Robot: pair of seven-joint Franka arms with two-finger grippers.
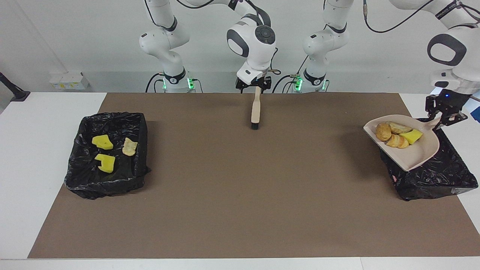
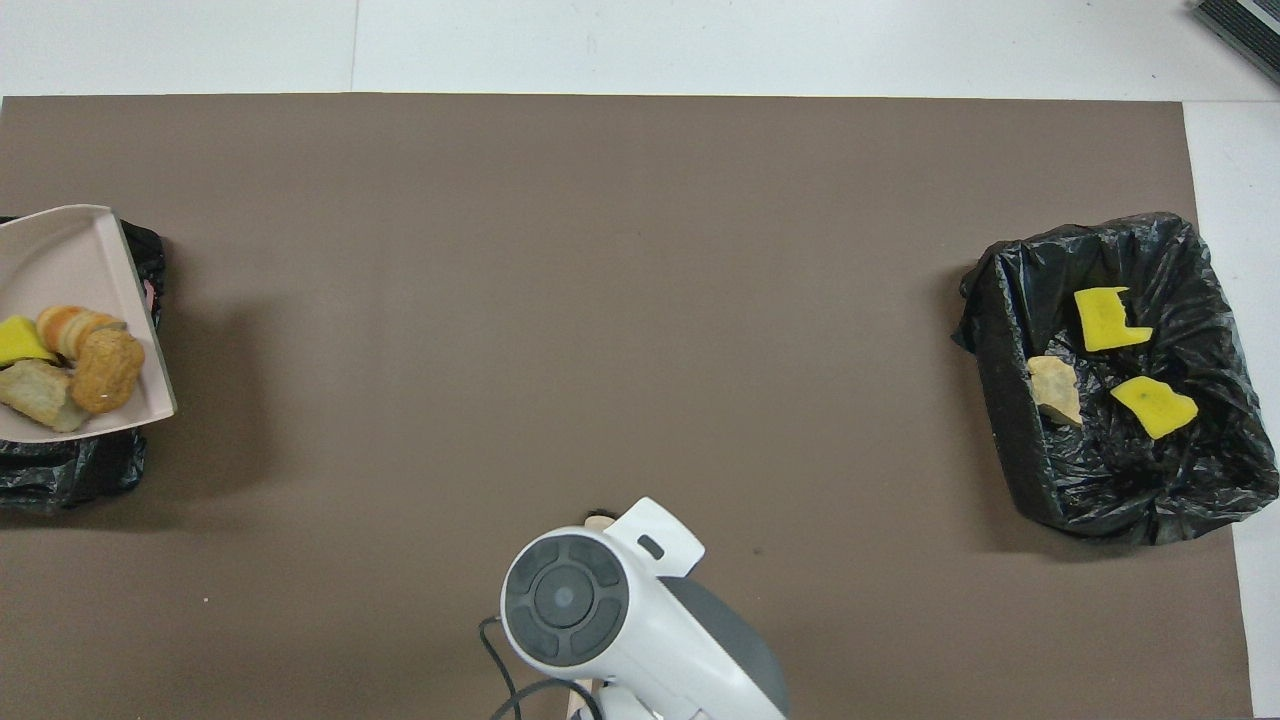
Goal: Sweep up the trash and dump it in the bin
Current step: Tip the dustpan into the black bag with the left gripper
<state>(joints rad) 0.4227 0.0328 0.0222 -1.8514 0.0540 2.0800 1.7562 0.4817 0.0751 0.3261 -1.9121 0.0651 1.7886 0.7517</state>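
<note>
**Dustpan held over the bin, brush under the right gripper**

Your left arm reaches out to its own end of the table, wrist pointing down. The left gripper (image 1: 445, 114) is clamped on the handle of the dustpan (image 1: 412, 157), holding it in the air over the bin (image 1: 431, 180). In the overhead view only the dustpan (image 2: 60, 260) shows at the edge, not the gripper.

Your right arm is folded close to its base. The right gripper (image 1: 255, 85) points down at the mid-table edge nearest the robots, right at the top of the brush (image 1: 255, 110). You cannot tell whether it grips the brush or has let go.

The dustpan's long axis runs roughly along the table. Its handle points to the left arm's end and its straight open lip faces the middle of the table. Four pieces of trash (image 1: 397, 135) sit bunched in it near the handle: one yellow, three bread-like. The brush's long axis runs away from the robots, with the dark bristles at the farther end. From above, the right arm covers nearly all of it.

The other bin (image 1: 108, 176), at the right arm's end, holds three pieces (image 1: 103, 142): two yellow and one tan. Both bins are lined with black bags and sit on the brown mat (image 1: 240, 195). Only the brush lies on the mat between them.
</note>
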